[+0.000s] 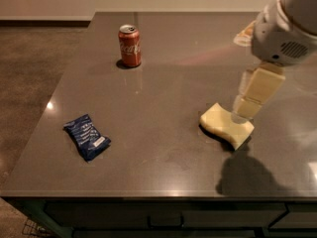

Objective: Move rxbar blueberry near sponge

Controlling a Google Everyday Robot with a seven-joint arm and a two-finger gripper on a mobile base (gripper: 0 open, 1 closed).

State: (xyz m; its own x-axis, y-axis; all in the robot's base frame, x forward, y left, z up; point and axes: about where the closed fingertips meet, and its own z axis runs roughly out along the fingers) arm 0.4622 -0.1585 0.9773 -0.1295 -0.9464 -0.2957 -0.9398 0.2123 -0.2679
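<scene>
The rxbar blueberry (87, 137) is a dark-blue crinkly wrapper with white print, lying flat near the table's front left. The sponge (225, 125) is pale yellow with a dark underside and lies front right of centre. My gripper (246, 107) is the cream blocky piece hanging from the white arm at the right. It hovers well above the table, far to the right of the wrapper. It holds nothing that I can see.
A red soda can (130, 45) stands upright at the back left of the grey table (163, 88). The table's left and front edges drop to the floor.
</scene>
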